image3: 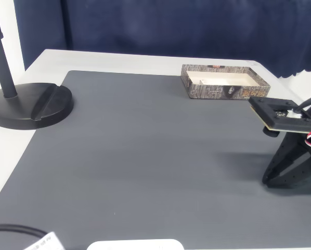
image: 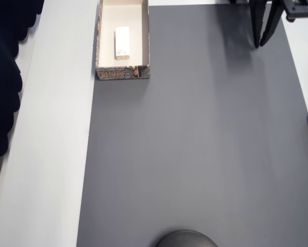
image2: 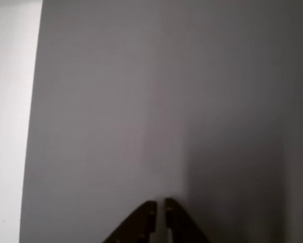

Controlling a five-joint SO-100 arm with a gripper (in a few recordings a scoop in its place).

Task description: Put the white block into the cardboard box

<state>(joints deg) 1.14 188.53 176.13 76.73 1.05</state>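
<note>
The white block point(image: 122, 42) lies flat inside the cardboard box point(image: 122, 73), lengthwise near its middle. The box sits at the top left of the overhead view, at the grey mat's edge, and far back right in the fixed view point(image3: 218, 91). My gripper point(image: 259, 44) is far from it, at the top right of the overhead view, hanging low over the mat. Its black fingers meet at the tips with nothing between them, as the wrist view point(image2: 160, 204) and the fixed view point(image3: 267, 180) also show.
A dark grey mat point(image: 195, 144) covers most of the white table point(image: 51, 134). A black round stand base point(image3: 30, 107) with a pole stands at the left of the fixed view. A white slab point(image3: 134, 245) lies at the near edge.
</note>
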